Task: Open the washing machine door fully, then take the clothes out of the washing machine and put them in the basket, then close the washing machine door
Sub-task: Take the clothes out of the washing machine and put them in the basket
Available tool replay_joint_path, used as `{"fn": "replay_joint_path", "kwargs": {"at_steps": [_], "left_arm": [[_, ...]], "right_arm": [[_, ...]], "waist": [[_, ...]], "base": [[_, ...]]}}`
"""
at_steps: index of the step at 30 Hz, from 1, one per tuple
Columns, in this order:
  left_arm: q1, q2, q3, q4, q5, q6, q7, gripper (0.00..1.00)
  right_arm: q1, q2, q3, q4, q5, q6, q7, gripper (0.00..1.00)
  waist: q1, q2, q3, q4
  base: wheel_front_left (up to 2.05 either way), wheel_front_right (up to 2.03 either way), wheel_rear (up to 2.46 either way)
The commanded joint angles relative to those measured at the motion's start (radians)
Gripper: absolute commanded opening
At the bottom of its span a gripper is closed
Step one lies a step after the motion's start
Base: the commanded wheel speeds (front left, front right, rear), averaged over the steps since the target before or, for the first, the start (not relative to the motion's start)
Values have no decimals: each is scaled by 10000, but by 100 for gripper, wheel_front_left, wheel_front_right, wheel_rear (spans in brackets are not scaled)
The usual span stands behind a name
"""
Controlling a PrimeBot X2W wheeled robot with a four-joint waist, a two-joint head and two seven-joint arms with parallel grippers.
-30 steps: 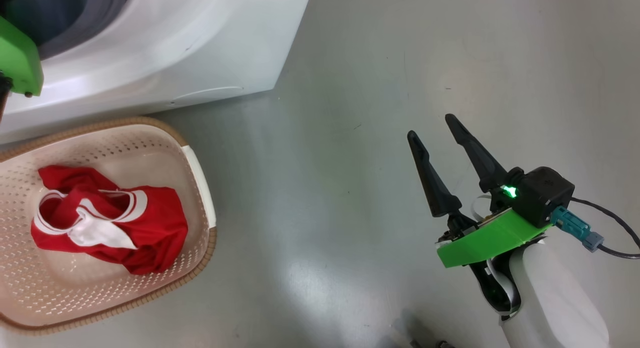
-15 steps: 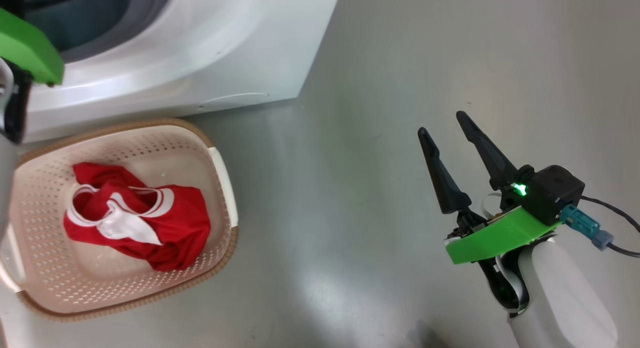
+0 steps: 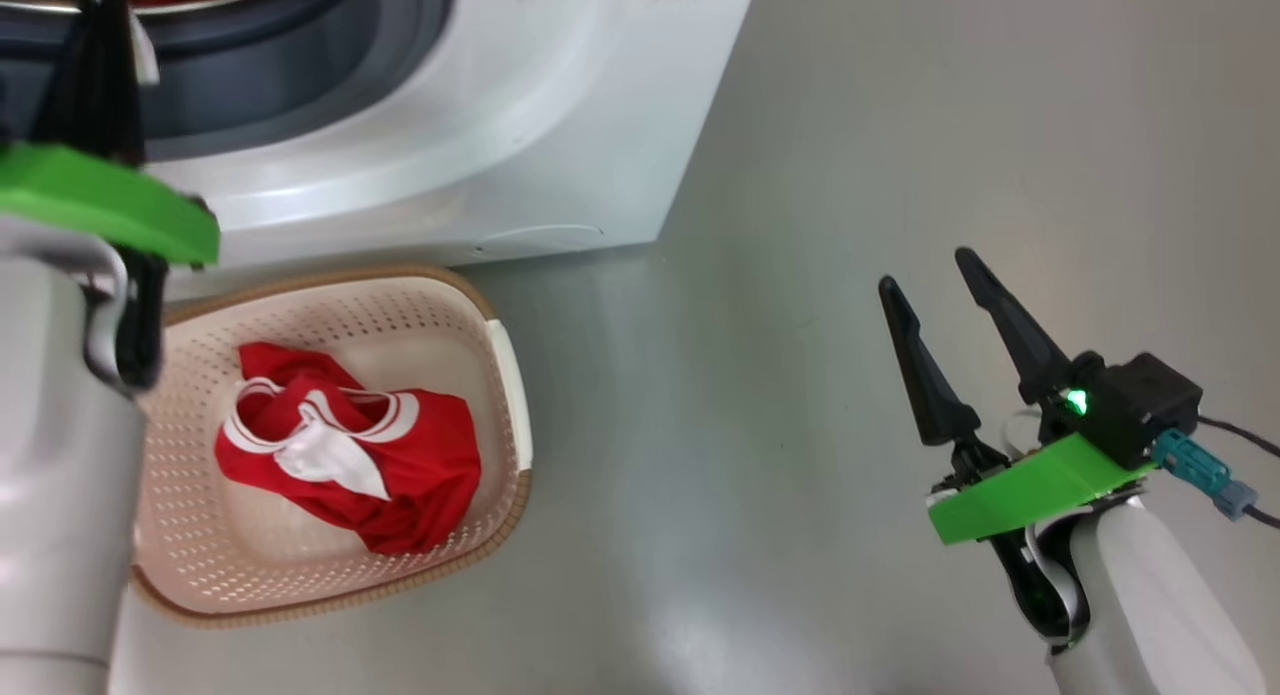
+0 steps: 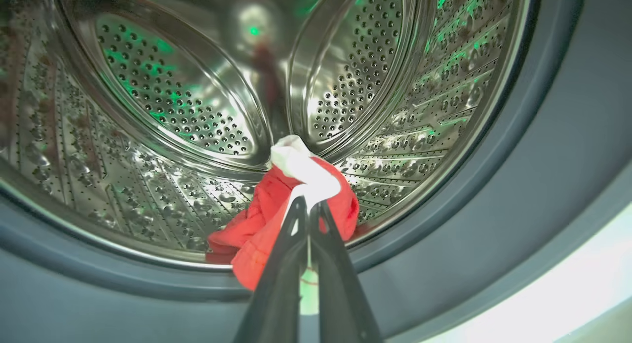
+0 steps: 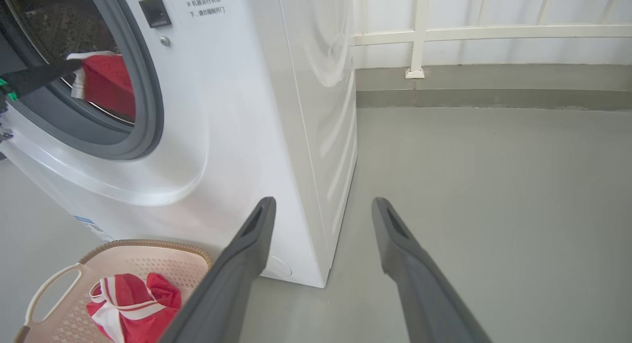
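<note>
1. The washing machine (image 3: pixel 560 125) has its drum mouth open, so the door-opening step looks done.
2. One red garment (image 3: pixel 400 465) lies in the basket (image 3: pixel 400 315), just in front of the machine.
3. The left gripper (image 4: pixel 308 205) has its fingers (image 4: pixel 281 284) clenched on a second red garment (image 4: pixel 256 224) at the lip of the steel drum (image 4: pixel 173 86); taking it out appears to be the step in hand.
4. The right gripper (image 3: pixel 925 272) hangs empty, fingers spread.
5. Left to do: put this garment in the basket, then close the door.

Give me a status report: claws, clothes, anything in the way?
Left claw shut on red garment inside drum. Right claw open, empty, above floor. Second red garment in basket. Nothing seen blocking.
</note>
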Motion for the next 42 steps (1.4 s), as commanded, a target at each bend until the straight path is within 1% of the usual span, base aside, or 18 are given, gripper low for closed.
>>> {"fn": "replay_joint_path", "kwargs": {"at_steps": [1,5,8,9,14,17,21,22,32,39,42], "left_arm": [[366,303,532,-495,233,32,-81,0],[1376,-92,1431,-1414,708,-36,-82,0],[2102,-359,1908,-2075,1104,-98,-82,0],[2581,-525,2211,-2529,1305,-132,-82,0],[3771,-844,2756,-3766,1687,-188,-82,0],[4512,-1008,2953,-4589,1800,-201,-82,0],[5530,-1134,2949,-5727,1894,-205,-82,0],[5530,-1134,2949,-5727,1894,-205,-82,0],[7591,-1481,3313,-8388,2126,-207,-82,0],[8690,-1705,3465,-9920,2445,-208,-82,0],[9060,-1788,3423,-10253,2575,-208,-82,0]], "right_arm": [[363,-70,86,-214,-91,16,-118,100],[591,-117,-76,-234,-110,16,-118,100],[736,-144,-183,-253,-123,16,-118,100],[837,-159,-248,-263,-131,16,-118,100],[1061,-215,-365,-267,-112,16,-118,100],[1176,-240,-415,-281,-108,16,-118,100],[1328,-273,-486,-301,-107,16,-118,100],[1328,-273,-486,-301,-107,16,-118,100],[1522,-357,-621,-366,-116,16,-118,100],[1495,-409,-620,-360,-108,16,-118,100],[1480,-431,-626,-387,-98,16,-118,100]], "waist": [[0,0,-351,291],[0,0,-663,500],[0,0,-887,647],[0,0,-1050,738],[0,0,-1375,939],[0,0,-1515,1036],[0,0,-1667,1162],[0,0,-1667,1162],[0,0,-1771,1406],[0,0,-1779,1466],[0,0,-1733,1458]], "base": [[0,0,0],[0,0,0],[0,0,0],[0,0,0],[0,0,0],[0,0,0],[0,0,0],[0,0,0],[0,0,0],[0,0,0],[0,0,0]]}}
